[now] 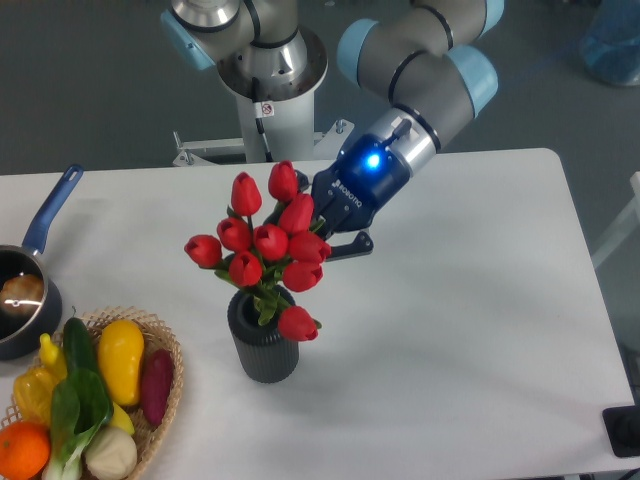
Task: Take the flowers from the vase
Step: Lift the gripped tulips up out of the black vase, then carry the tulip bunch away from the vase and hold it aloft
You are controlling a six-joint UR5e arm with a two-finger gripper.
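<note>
Flowers (pixel 262 250), a bunch of smooth red tulip buds on green stems, sit at about eight o'clock from the gripper (pixel 322 232), pressed against its fingertips. Their stems reach the round mouth of the vase (pixel 264 345), a dark grey ribbed cylinder on the white table (pixel 480 300). Buds hide the fingers' gap, though the bunch seems clamped.
</note>
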